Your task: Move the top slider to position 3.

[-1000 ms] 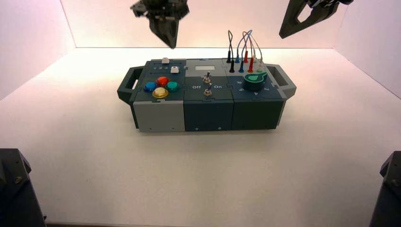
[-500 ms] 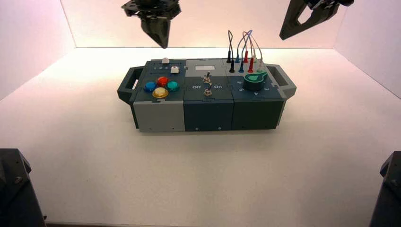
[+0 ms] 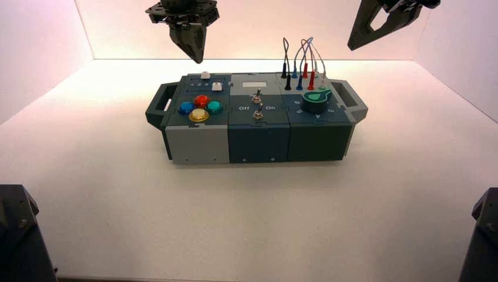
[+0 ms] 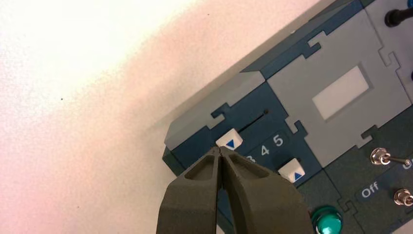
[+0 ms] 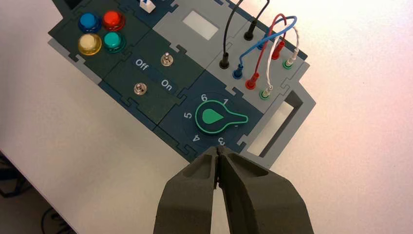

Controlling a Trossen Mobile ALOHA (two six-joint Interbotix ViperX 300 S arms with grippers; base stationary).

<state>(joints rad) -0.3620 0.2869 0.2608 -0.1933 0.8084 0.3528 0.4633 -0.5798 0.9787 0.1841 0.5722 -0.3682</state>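
The top slider (image 4: 232, 142), a small white knob with a blue triangle, sits near the middle of its thin slot on the dark blue panel; in the high view this top slider (image 3: 205, 75) lies at the box's back left. The numeral 3 (image 4: 251, 158) beside it is half covered by my finger, with 4 and 5 following. My left gripper (image 4: 220, 150) is shut and empty, its tips just short of the knob and apart from it. From above, the left gripper (image 3: 197, 59) hangs over the box's back left edge. My right gripper (image 3: 354, 44) hangs shut at the upper right.
The twin white slider knob (image 4: 292, 173) lies one row nearer, with a grey display panel (image 4: 341, 92) and two toggle switches (image 3: 256, 106) beside it. Coloured round buttons (image 3: 199, 107), a green knob (image 5: 213, 118) and looped wires (image 3: 305, 61) fill the remaining top of the box.
My left gripper has drifted leftward above the box's back edge, staying shut. The slider knob and the right arm have not moved.
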